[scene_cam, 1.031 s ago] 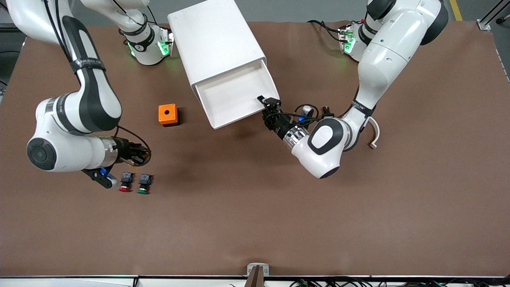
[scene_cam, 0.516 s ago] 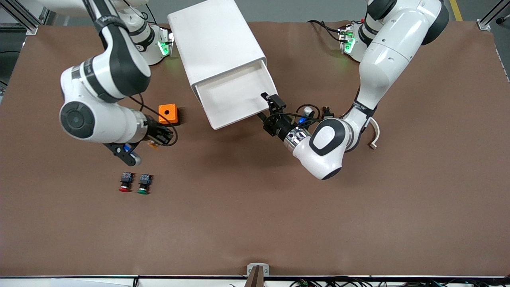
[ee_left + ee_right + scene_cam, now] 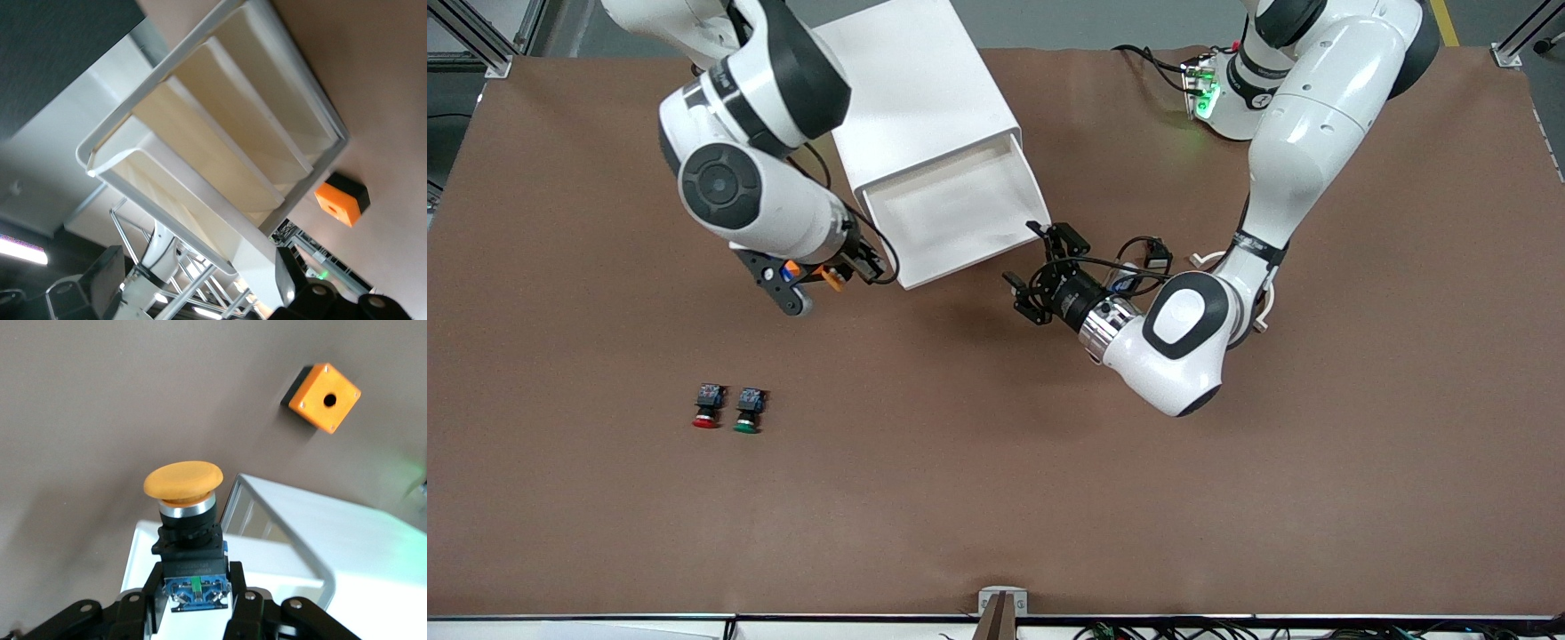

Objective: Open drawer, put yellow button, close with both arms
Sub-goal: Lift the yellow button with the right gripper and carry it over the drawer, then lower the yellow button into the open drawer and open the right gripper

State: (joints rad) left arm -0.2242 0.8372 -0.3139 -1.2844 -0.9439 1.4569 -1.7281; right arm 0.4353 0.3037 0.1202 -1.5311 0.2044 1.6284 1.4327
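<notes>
1. My right end effector (image 3: 193, 603) is clamped on the blue-and-black body of the yellow button (image 3: 183, 482), cap pointing away from the wrist. It hangs over the table beside the drawer's corner toward the right arm's end, not yet over the tray.
2. Grip sits low on the body. A knock on the drawer (image 3: 951, 216) rim on the way in could twist the button loose and drop it on the table (image 3: 996, 489).
3. Letting go too early, or too high, risks a bounce out of that shallow tray.
4. My left end effector (image 3: 1040, 271) stands spread wide and empty, near the drawer's front corner toward the left arm's end, apart from it. It could catch the front lip and skew the drawer or the cabinet (image 3: 907, 98).
5. Cabinet sits angled on the table and, I judge, is free to slide. An uneven two-arm push at closing could turn it rather than shut the drawer.
6. Orange box (image 3: 325, 399) lies near my path, probably under my wrist in the front view; a low pass may nudge it.
7. Red-capped button (image 3: 707, 404) and green-capped button (image 3: 748, 411) lie well apart, nearer the front camera. No hazard there.
</notes>
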